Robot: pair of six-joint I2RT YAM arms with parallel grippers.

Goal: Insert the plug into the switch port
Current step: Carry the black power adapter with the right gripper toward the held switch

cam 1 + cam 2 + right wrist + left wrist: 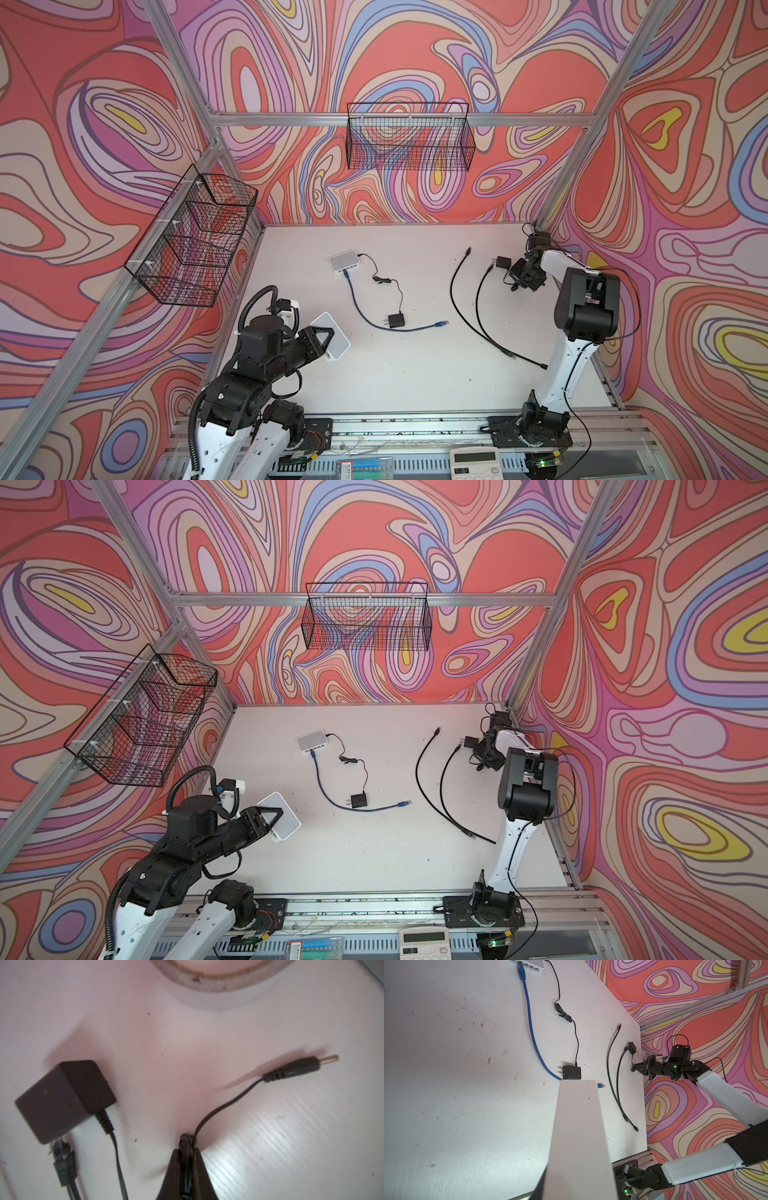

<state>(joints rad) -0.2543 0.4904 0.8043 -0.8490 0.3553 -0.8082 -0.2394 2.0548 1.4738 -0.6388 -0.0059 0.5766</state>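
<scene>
Our right gripper (187, 1153) is clamped on the bundled black cord (218, 1109), with the barrel plug (301, 1067) free just beyond it. Our left gripper (329, 336) is closed on the white switch (341, 344) at the table's (415, 374) near left.

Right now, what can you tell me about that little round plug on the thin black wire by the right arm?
The plug is a slim black moulded sleeve, ribbed where the wire enters, ending in a bare metal pin. It is plugged into nothing and sits low over the white table; whether it touches is unclear. Its thin black wire curves to a bunched loop pinched in the shut right tool.
</scene>
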